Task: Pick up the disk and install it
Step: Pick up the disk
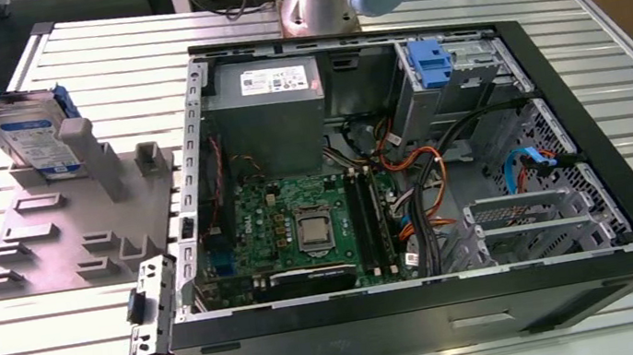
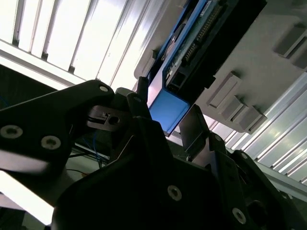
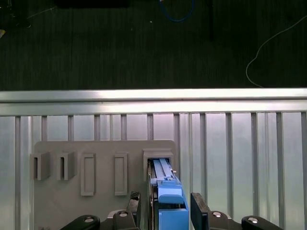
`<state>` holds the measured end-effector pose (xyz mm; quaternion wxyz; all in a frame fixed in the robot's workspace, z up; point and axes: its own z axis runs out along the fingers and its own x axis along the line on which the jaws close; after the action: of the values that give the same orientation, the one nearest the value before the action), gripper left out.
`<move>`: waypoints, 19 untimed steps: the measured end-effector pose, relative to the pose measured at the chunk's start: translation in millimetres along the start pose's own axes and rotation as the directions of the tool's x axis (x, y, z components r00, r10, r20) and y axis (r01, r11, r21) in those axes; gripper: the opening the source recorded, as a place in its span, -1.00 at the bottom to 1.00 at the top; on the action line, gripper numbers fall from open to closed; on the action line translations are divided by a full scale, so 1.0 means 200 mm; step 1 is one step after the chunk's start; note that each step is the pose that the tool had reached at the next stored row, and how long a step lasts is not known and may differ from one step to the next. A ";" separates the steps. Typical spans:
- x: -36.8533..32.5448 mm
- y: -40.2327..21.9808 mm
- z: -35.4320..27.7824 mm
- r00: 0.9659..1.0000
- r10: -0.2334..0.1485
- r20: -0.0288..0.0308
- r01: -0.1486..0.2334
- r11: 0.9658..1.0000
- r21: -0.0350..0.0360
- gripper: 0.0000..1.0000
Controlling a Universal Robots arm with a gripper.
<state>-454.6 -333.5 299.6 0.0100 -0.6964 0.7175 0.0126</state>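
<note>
The end effector (image 3: 167, 211) stands open astride the disk (image 1: 35, 141), upright in a grey holder (image 1: 47, 248); its white-and-blue label is unreadable.

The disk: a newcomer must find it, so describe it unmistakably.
On the exterior view's left, beside the open computer case, lies a grey fixture plate. At its far corner the disk stands on edge: silver, blue-framed, labelled white-and-blue, unlike the plain grey blocks around it.

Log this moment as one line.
silver rectangular metal disk with blue frame: upright in grey plastic fixture | gripper: at disk's blue end | installed: no
</note>
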 end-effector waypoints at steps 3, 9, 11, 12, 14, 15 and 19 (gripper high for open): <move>0.000 -0.002 0.004 1.000 0.000 0.000 0.000 1.000 0.000 0.06; 0.000 -0.007 0.021 1.000 0.000 0.000 0.000 1.000 0.000 0.06; 0.001 -0.007 0.022 1.000 0.000 -0.001 0.000 1.000 0.000 0.03; 0.001 -0.007 0.022 1.000 0.000 -0.001 0.000 1.000 0.000 0.03; 0.001 -0.007 0.022 1.000 0.000 -0.002 0.000 1.000 0.000 -0.11; 0.001 -0.007 0.022 1.000 0.000 -0.002 0.000 1.000 0.000 -0.11; 0.001 -0.008 0.029 1.000 0.001 -0.003 -0.001 1.000 0.000 -0.11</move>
<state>-453.0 -333.5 293.7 0.0092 -0.6962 0.7176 0.0116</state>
